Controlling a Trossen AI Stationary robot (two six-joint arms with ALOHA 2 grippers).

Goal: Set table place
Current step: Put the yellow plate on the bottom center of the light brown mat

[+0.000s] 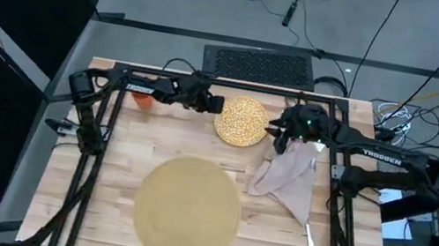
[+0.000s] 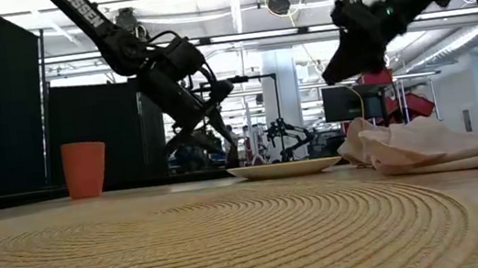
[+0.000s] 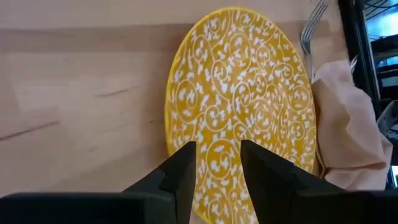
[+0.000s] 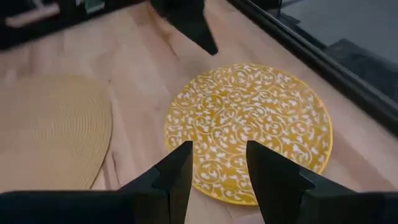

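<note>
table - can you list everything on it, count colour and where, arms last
table: one, pale wooden planks, black rail frame
mat: one, tan, round, near middle of the table
plate: one, yellow with white pattern, far middle, beyond the mat, bare
napkin: one, pinkish-grey, crumpled, right of the mat
cup: one, orange, upright, far left
fork: one, steel, its tines, neck and part of its handle show beside the plate and napkin
utensil: one, steel, near end of the napkin; type unclear
left gripper: one, dark, open, at the plate's left edge
right gripper: one, dark, open, at the plate's right edge, above the napkin
</note>
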